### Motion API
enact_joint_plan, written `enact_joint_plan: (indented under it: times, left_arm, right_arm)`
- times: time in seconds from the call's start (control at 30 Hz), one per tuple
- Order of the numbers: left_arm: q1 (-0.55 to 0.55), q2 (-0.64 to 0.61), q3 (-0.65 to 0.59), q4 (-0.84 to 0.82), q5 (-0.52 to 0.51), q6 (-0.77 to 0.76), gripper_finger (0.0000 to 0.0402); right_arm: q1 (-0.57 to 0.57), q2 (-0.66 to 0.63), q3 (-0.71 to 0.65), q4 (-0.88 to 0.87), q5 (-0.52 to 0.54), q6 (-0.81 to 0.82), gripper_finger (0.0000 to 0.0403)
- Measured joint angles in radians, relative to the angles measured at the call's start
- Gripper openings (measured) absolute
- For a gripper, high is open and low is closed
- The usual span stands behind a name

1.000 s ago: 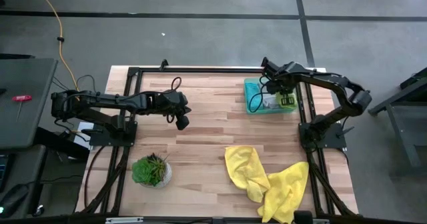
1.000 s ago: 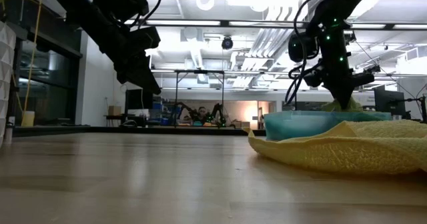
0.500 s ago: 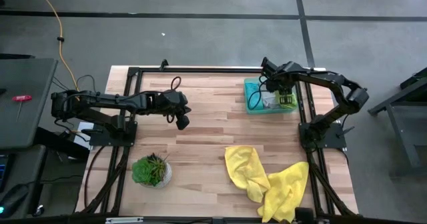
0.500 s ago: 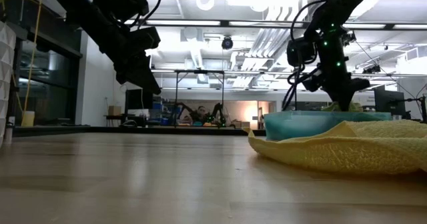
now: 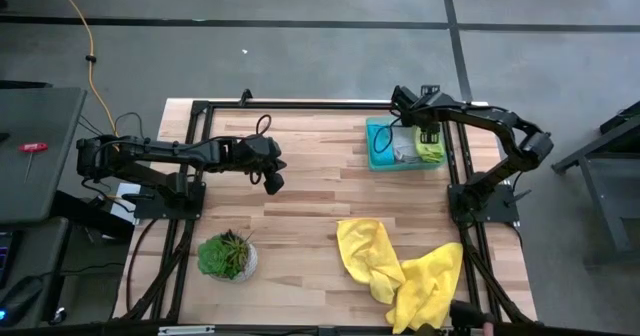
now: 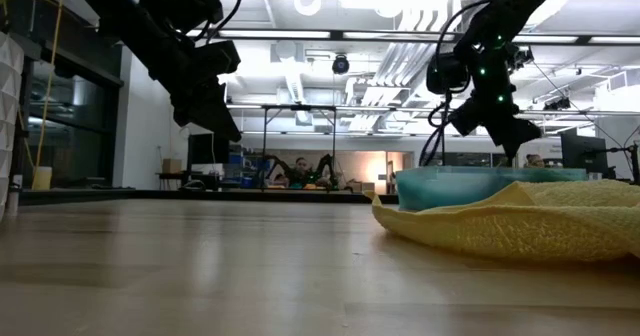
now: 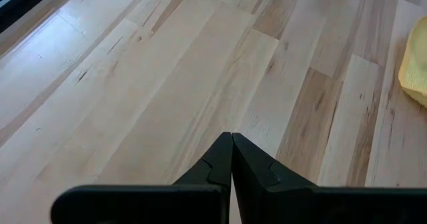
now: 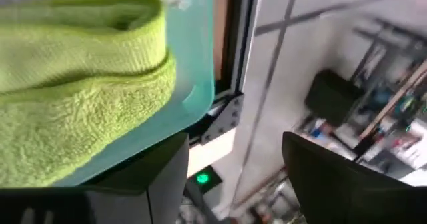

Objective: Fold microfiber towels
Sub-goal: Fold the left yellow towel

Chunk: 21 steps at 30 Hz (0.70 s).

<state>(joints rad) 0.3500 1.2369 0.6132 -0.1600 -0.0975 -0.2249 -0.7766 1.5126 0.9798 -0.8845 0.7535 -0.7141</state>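
Observation:
A folded lime green microfiber towel [image 8: 80, 97] [image 5: 432, 152] lies in the teal tray [image 5: 376, 148] at the table's far right, beside a pale cloth [image 5: 402, 150]. My right gripper [image 8: 233, 184] [image 5: 424, 134] hovers open just above the tray's right part, with nothing between its fingers. Two crumpled yellow towels [image 5: 372, 254] [image 5: 430, 288] lie on the table near the front right. My left gripper [image 7: 231, 141] [image 5: 272, 181] hangs shut above the bare wood at centre left.
A small potted plant [image 5: 228, 256] stands at the front left. A black frame [image 5: 300, 104] runs along the table's far and side edges. Bare wood lies between the plant, the tray and the yellow towels.
My right gripper has opened and let go of the lime green towel, which stays folded in the tray. The gripper has lifted a little out of the tray and tipped its wrist. My left arm has kept still.

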Motion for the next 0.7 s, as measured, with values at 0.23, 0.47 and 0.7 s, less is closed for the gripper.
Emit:
enact_joint_plan:
  times: [0.23,0.47,0.7]
  left_arm:
    - [0.0,-0.005,0.0,-0.001,0.012,0.013,0.0]
    - [0.0,-0.113,0.0,0.12,0.137,0.032,0.0]
    - [0.034,-0.293,0.001,0.26,0.113,0.096,0.0]
  right_arm:
    - [0.015,-0.156,0.023,0.012,-0.376,0.451,0.0221]
    - [0.12,-0.376,0.011,0.226,-0.751,0.812,0.0211]
    - [0.292,-0.469,-0.091,0.612,-0.873,1.022,0.0211]
